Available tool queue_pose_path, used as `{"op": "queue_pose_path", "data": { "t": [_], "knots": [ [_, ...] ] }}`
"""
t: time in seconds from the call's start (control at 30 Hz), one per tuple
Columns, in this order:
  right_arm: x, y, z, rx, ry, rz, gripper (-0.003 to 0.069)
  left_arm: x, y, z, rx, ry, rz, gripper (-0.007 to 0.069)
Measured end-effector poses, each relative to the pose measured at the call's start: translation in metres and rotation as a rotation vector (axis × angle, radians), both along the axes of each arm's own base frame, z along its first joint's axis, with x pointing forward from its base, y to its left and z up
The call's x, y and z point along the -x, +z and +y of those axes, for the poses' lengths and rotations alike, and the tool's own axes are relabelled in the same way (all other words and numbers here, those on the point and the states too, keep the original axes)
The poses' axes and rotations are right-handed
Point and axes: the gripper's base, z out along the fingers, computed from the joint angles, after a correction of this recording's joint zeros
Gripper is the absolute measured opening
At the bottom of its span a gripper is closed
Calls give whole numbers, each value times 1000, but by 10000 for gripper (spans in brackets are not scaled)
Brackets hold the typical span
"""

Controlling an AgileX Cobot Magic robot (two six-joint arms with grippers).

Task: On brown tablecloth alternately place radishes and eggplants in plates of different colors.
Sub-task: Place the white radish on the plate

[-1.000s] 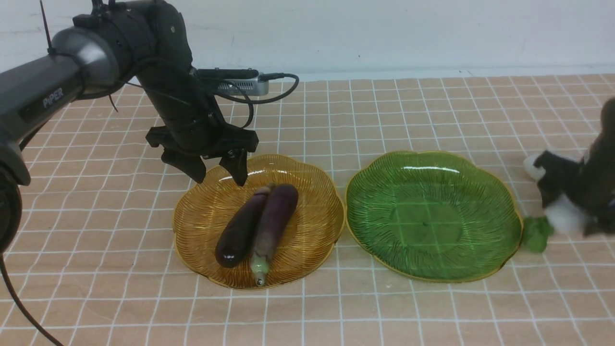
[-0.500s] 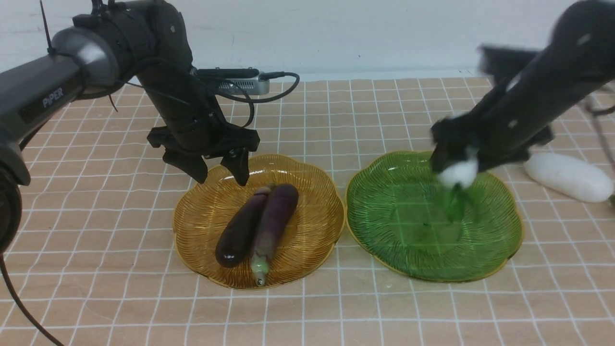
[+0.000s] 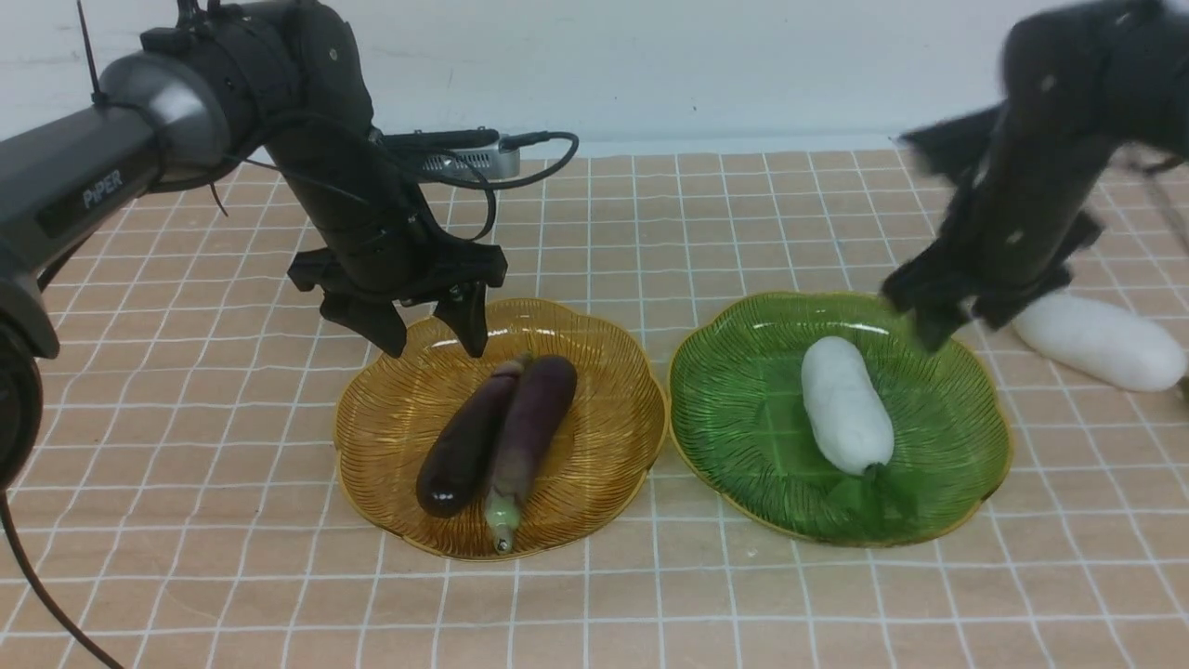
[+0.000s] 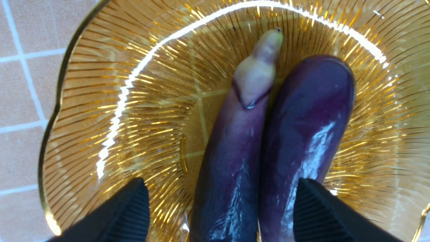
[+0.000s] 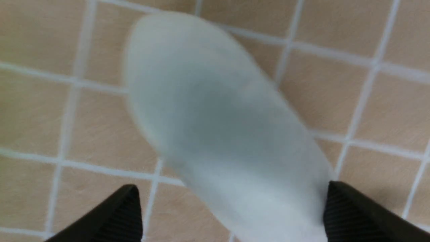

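"So, how far along?"

"Both glossy purple toy eggplants (image 3: 534, 427) and one plump white toy radish (image 3: 846, 405) are plated; another radish (image 3: 1099, 342) remains on the cloth. Both arms' jaws are spread."

Bright, even light; motion blurs the right tool (image 3: 920, 311); amber plate (image 4: 151, 111) glares.

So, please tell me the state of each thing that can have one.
Left tool: open
Right tool: open
Amber plate: upright, holding two eggplants
Green plate: upright, holding one radish
Other radish: lying on the tablecloth
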Motion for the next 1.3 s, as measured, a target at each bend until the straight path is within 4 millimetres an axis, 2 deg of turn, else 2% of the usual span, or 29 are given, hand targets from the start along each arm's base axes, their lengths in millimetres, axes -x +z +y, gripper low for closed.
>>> {"op": "queue_pose_path", "data": {
  "t": [0.1, 0.17, 0.23, 0.33, 0.6, 0.67, 0.8, 0.9, 1.0, 1.1, 1.13, 1.3],
  "knots": [
    [-3, -7, -2, 30, 61, 2, 691, 0, 0, 0, -1, -4, -1, 521],
    [-5, -11, -4, 47, 73, 5, 666, 0, 0, 0, -1, -5, -1, 521],
    [-6, -10, -4, 55, 76, 4, 589, 0, 0, 0, -1, -5, -1, 521],
    [-5, -8, -5, 61, 56, 21, 417, 0, 0, 0, -1, -5, -1, 521],
    [0, 2, -8, 71, -38, 57, 407, 0, 0, 0, -1, -7, -2, 521],
    [4, 18, -6, 60, -62, 33, 407, 0, 0, 0, -1, -6, -2, 521],
    [17, 77, 3, -23, -132, -105, 407, 0, 0, 0, -1, -9, -2, 521],
    [39, 119, 19, -165, -178, -196, 407, 0, 0, 0, -1, -10, -3, 521],
    [61, 132, 41, -313, -190, -195, 407, 0, 0, 0, -1, -10, -3, 521],
    [77, 122, 67, -415, -174, -128, 407, 0, 0, 0, -2, -11, -3, 521],
    [82, 114, 79, -437, -158, -90, 407, 0, 0, 0, -2, -11, -3, 521],
    [93, 76, 115, -441, -116, 34, 407, 0, 0, 0, -1, -11, -4, 521]
  ]
}}
